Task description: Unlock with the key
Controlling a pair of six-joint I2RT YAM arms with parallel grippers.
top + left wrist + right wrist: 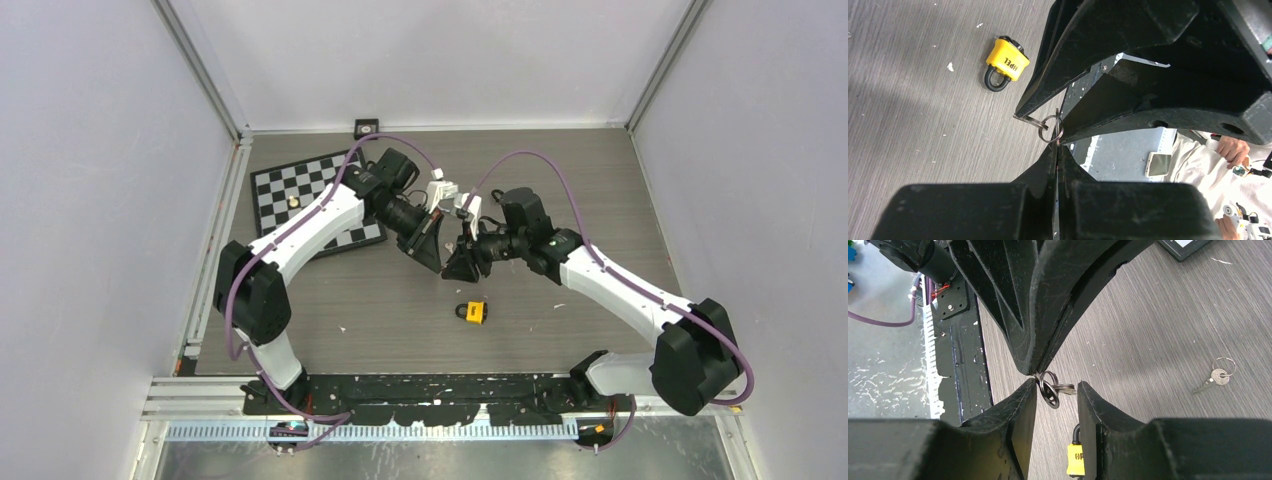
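Now your left hand [1056,148] is clenched on the key [1067,387], held up just beyond the padlock [473,312] on the bench [560,180]; your right hand [1057,383] stands parted around it.

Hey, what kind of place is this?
Probably a robotics lab test cell: plain white walls on aluminium framing box in the table, a checkerboard calibration board lies on it, and the left arm and right arm are bolted at its near edge.
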